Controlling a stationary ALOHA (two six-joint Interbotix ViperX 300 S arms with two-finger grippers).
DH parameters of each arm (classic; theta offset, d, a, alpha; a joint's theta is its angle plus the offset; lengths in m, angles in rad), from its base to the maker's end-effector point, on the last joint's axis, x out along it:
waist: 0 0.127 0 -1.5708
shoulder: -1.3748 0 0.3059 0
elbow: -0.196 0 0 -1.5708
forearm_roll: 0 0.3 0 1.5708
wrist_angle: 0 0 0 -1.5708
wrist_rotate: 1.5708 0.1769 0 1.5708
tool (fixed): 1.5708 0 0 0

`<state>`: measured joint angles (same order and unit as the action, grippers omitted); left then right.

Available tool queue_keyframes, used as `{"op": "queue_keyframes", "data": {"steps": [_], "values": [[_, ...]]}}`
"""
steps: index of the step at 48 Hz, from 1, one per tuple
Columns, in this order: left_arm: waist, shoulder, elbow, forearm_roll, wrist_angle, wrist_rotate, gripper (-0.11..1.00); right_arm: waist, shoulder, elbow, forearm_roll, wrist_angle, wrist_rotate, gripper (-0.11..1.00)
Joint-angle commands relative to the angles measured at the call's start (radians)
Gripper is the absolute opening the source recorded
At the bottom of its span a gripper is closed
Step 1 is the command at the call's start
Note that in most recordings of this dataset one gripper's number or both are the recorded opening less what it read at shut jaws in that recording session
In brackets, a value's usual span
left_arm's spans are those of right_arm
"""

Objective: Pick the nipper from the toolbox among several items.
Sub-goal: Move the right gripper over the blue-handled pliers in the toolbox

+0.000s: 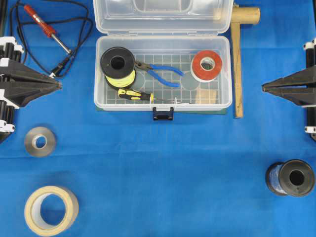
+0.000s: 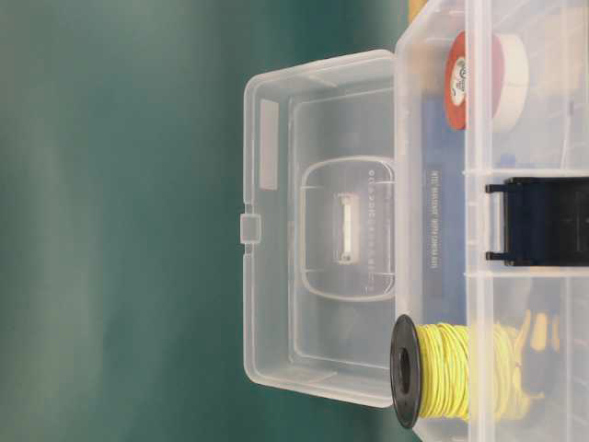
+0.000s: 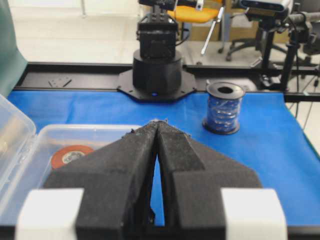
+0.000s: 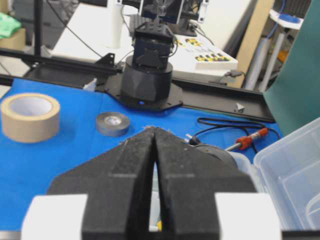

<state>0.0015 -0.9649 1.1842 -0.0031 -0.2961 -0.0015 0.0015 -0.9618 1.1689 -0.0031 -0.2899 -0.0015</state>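
Both grippers, left (image 1: 60,85) and right (image 1: 263,88), are pinched closed on nothing, well apart over blue cloth (image 1: 163,163). The nipper (image 1: 159,73) lies inside the open toolbox (image 1: 224,74). A cluttered workshop lies beyond; the table-level view hides the nipper.

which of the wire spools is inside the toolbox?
The yellow spool, standing at the left end of the toolbox beside the nipper. The blue spool sits out on the cloth, lower right.

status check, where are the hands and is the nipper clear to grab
Left hand and right hand both shut, empty, parked at the sides. Nipper lies flat in open toolbox. Yellow wire spool crowds its jaws; screwdriver nearby.
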Motion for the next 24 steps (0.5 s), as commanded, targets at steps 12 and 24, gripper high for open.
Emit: {"op": "queue_keyframes", "data": {"steps": [12,24], "values": [[0.000,0.006,-0.021,-0.029,-0.003,0.009,0.00,-0.098,0.158,-0.173,0.002,0.160,0.020,0.00],[0.000,0.008,-0.020,-0.029,-0.003,0.009,0.00,-0.212,0.408,-0.396,0.002,0.388,0.029,0.00]]}}
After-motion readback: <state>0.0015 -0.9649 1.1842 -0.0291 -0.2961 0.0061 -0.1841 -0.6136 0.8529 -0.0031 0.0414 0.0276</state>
